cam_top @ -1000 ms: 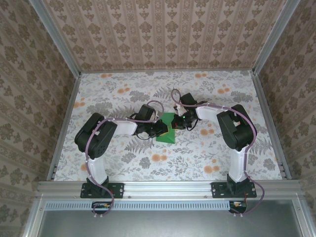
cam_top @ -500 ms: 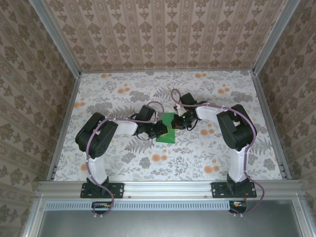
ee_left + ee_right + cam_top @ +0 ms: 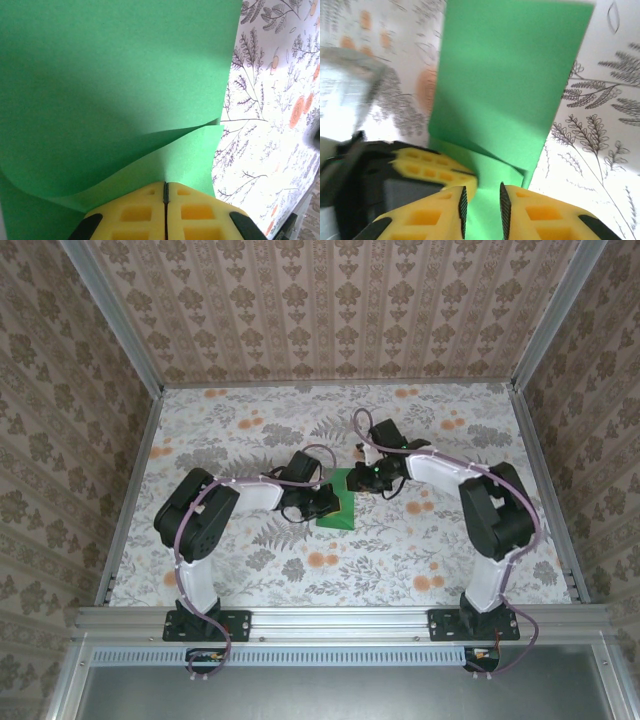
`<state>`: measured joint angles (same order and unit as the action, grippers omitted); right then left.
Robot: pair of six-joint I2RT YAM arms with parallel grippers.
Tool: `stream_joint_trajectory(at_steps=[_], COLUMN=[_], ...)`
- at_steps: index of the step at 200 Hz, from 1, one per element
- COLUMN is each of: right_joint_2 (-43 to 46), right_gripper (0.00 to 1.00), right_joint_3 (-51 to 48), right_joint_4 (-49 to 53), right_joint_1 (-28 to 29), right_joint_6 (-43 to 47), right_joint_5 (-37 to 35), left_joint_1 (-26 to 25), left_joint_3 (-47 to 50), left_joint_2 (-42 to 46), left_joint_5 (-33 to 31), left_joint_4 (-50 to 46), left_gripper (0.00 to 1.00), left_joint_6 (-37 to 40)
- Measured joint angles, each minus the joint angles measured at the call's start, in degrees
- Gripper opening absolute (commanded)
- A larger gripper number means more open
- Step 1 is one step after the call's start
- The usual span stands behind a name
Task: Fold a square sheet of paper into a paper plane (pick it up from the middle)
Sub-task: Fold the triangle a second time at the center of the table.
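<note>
One paper sheet | left pincer clamping edge | right pincer astride

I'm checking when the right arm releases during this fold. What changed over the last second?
The right gripper parted its jaws, easing its pinch on the green sheet of paper, and the right arm swung its elbow outward, away from the centre. The left gripper stayed shut on the sheet's near edge, and the sheet kept its place between the two grippers.
</note>
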<state>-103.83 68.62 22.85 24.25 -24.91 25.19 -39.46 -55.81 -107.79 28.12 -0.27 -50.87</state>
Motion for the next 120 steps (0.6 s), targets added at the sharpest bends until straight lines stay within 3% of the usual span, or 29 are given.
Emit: stream_joint_trajectory(at_steps=[29, 120], right_joint_2=[4.02, 2.97], right_gripper=[0.21, 0.17], right_joint_3=[-2.73, -8.28], right_joint_4=[-0.39, -1.4], right_joint_1=[0.17, 3.5], right_joint_6=[-1.03, -3.82], right_joint_5=[-0.2, 2.73], left_joint_1=[-0.33, -0.79], left_joint_3=[-0.85, -0.9], left_joint_2=[-0.11, 0.28], left_joint_5=[-0.76, -1.42], left_joint_4=[-1.51, -1.7], left_gripper=[0.07, 0.09], left_joint_6=[1.25, 5.97])
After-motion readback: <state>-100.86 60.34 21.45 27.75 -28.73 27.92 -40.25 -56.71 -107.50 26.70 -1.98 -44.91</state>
